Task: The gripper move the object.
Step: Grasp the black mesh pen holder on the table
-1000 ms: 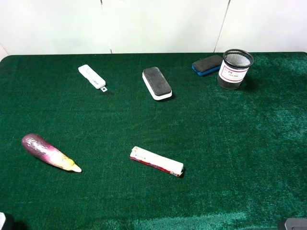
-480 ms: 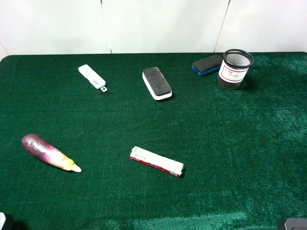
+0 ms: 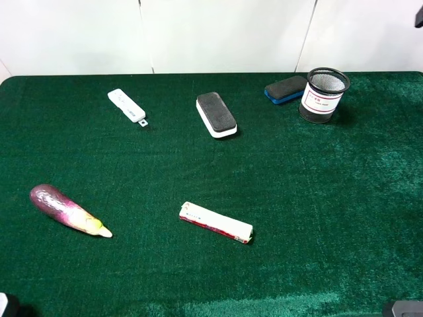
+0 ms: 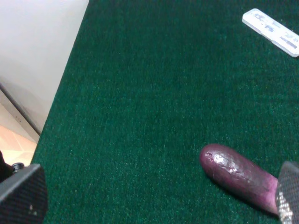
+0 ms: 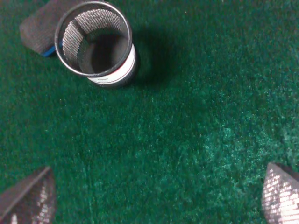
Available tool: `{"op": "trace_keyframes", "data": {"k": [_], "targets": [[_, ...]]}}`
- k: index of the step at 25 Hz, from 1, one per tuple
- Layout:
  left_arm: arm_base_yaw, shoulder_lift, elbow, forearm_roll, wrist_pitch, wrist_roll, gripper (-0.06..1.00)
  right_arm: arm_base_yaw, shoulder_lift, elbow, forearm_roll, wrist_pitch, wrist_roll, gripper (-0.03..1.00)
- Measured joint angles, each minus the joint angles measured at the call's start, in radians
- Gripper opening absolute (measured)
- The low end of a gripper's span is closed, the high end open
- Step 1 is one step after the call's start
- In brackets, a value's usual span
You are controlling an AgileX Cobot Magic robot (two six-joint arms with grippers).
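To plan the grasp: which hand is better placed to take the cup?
Right, probably. Its wrist view shows the cup close before the open right hand; the left hand is by the eggplant, across the table.

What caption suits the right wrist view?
Right gripper, fingers spread, short of the upright mesh pen cup beside a blue-edged eraser.

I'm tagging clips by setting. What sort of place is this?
Likely a robot test bench: a green fabric-covered table against bare white panels, with unrelated props spaced apart, like an eggplant, an eraser and a mesh pen cup.
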Motion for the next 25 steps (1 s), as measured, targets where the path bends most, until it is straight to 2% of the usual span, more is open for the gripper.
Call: {"op": "trace_keyframes", "data": {"k": [8, 14, 25], "targets": [[0.0, 0.0, 0.0, 0.0, 0.0, 0.0, 0.99, 0.0, 0.212, -0.193, 0.038, 0.089, -0.009, 0.66], [0.0, 0.0, 0.0, 0.0, 0.0, 0.0, 0.99, 0.0, 0.331, -0.264, 0.083, 0.091, -0.037, 0.66], [0.0, 0.0, 0.0, 0.0, 0.0, 0.0, 0.99, 0.0, 0.524, -0.279, 0.09, 0.035, -0.07, 0.66]]}}
